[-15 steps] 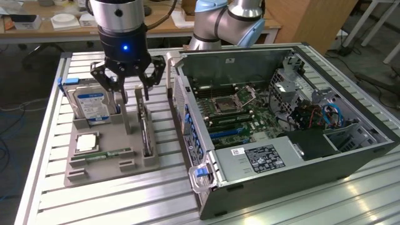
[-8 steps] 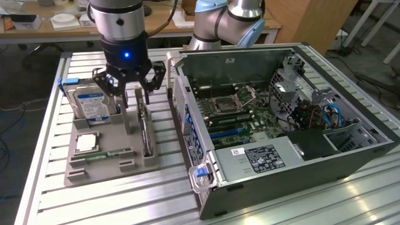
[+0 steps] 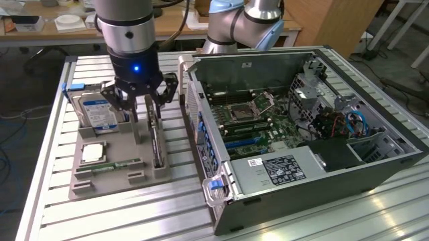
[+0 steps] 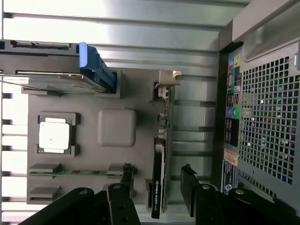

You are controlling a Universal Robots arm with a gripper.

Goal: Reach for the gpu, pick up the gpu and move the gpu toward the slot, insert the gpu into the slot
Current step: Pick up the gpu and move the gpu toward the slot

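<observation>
The gpu (image 3: pixel 156 138) stands on edge in a groove of the grey holder tray (image 3: pixel 117 181), a thin card with a black shroud and a silver bracket at its far end. My gripper (image 3: pixel 146 116) hangs straight over it, open. In the wrist view the gpu (image 4: pixel 161 164) runs between my two fingertips (image 4: pixel 126 174), one on each side and both apart from it; the gripper (image 4: pixel 157 182) holds nothing. The slot (image 3: pixel 245 143) is one of the blue and dark strips on the green motherboard (image 3: pixel 268 125) inside the open computer case.
On the same tray stand a blue-labelled hard drive (image 3: pixel 98 111), a silver processor (image 3: pixel 92 153) and a green memory stick (image 3: pixel 110 166). The case's perforated rear wall (image 3: pixel 201 145) rises close beside the tray. A second arm (image 3: pixel 234 22) stands behind the case.
</observation>
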